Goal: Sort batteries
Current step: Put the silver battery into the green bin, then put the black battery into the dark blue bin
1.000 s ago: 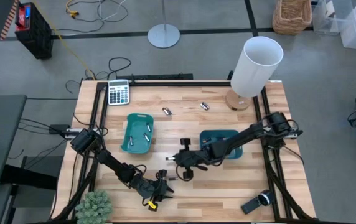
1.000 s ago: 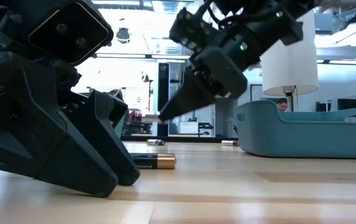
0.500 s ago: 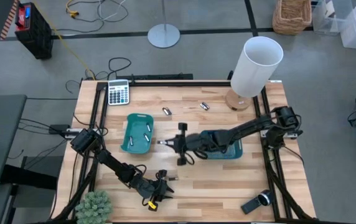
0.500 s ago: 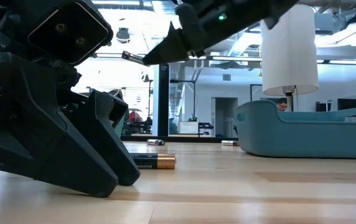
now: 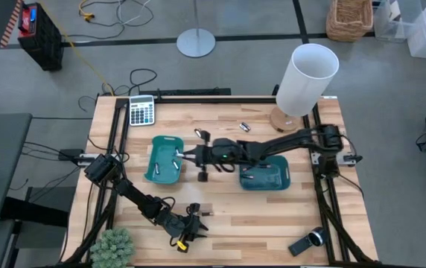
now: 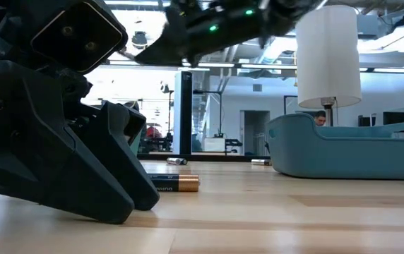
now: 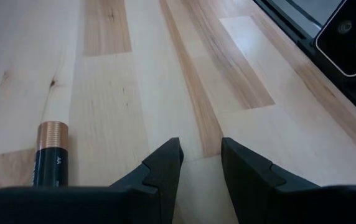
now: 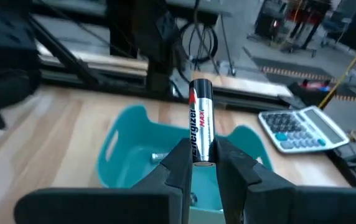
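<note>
My right gripper (image 5: 188, 155) reaches across from the table's right and hovers at the right rim of the left teal tray (image 5: 158, 170). It is shut on a silver-and-black battery (image 8: 201, 118). That tray holds a few silvery cells (image 5: 176, 153). My left gripper (image 7: 200, 157) rests open on the wood near the table's near edge. A dark battery with a copper end (image 7: 51, 157) lies flat just beside its fingers, untouched. Two more batteries (image 5: 199, 133) (image 5: 245, 126) lie on the far part of the table. The right teal tray (image 5: 280, 179) sits under the right arm. My right gripper pinches the silver-and-black battery by one end (image 8: 201, 144) between its two fingers (image 8: 181, 158). The battery points onward along the fingers, with most of its length past their tips. It is lifted clear, above the left tray's rim.
A grey calculator (image 5: 141, 111) lies at the far left corner and a white lamp (image 5: 306, 78) stands at the far right. A black-and-silver handheld device (image 5: 307, 241) lies near the right front corner, and a green plant (image 5: 113, 248) at the near left.
My right gripper, still shut on the battery, has risen from low over the table's middle. It has travelled toward the far edge and the left, ending at the left tray. The battery went with it. My left arm and the battery beside it have kept still.
</note>
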{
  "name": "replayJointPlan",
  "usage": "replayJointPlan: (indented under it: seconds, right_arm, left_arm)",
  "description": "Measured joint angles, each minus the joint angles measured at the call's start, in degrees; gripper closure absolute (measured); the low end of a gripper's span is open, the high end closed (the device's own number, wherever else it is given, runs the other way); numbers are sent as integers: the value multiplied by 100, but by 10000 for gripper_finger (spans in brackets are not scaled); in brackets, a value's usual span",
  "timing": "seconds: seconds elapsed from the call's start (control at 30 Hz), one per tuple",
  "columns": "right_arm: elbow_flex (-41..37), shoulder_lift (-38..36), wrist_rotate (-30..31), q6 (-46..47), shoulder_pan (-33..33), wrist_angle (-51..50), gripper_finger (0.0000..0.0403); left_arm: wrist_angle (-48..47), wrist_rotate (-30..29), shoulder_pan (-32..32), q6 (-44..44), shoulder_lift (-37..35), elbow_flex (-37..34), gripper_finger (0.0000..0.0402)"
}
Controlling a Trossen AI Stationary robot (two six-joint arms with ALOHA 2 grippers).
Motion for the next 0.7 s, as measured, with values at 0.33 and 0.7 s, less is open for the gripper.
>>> replayJointPlan:
  seconds: [0.33, 0.7]
  right_arm:
    - [1282, 1032, -587, 29, -293, -784, 327]
    - [1574, 1229, -640, 87, -355, -881, 217]
  left_arm:
    - [-23, -15, -25, 116, 0, 2, 285]
    - [-27, 162, 57, 240, -5, 2, 285]
